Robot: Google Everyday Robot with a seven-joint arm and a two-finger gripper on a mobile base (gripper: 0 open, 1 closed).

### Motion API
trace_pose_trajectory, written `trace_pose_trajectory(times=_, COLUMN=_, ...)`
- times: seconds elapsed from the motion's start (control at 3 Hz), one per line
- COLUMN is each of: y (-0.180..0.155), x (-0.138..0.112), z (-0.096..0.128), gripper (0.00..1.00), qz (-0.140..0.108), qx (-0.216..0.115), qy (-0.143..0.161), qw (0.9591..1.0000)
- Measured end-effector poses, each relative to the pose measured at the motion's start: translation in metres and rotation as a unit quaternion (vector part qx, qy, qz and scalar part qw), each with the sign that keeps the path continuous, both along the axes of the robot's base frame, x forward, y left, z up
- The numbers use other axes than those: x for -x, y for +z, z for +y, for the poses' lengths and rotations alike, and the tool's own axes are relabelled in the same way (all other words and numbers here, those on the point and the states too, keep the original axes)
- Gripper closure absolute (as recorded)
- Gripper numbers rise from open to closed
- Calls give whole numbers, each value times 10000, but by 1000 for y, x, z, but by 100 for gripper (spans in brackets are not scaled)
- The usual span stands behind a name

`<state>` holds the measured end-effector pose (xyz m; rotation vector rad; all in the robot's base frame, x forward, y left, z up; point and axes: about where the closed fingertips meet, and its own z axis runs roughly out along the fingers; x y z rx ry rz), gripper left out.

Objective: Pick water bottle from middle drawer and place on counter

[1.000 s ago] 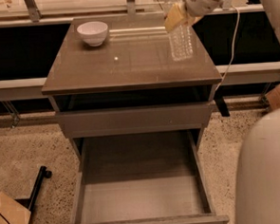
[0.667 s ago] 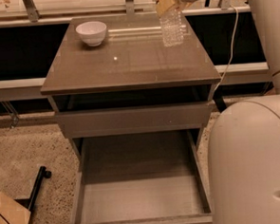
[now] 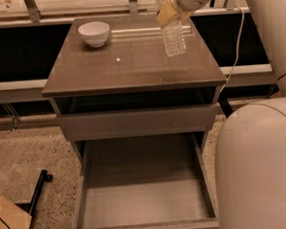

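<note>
Judging by its thin, clear ribbed walls, treat the water bottle [image 3: 174, 39] as light, slick and easily crushed; your gripper [image 3: 168, 12] has its fingers closed around the bottle's middle, holding it upright at the right rear of the counter [image 3: 106, 70].

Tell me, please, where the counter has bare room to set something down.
The counter's front half is bare, up to the white bowl at back left and the water bottle at back right. Back right is crowded: the gripper clamps the bottle's middle. The middle drawer's floor is bare too.
</note>
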<state>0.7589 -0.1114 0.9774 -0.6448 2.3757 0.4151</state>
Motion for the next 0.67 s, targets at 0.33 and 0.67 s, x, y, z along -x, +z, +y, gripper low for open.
trace_pose_trajectory(times=0.33, y=-31, x=14, z=4, gripper=100, qz=304, qx=166, qy=87, qw=9994)
trace_pose_trajectory(times=0.67, y=-72, x=30, z=11, gripper=100, qz=606, qx=263, qy=152, qw=9977)
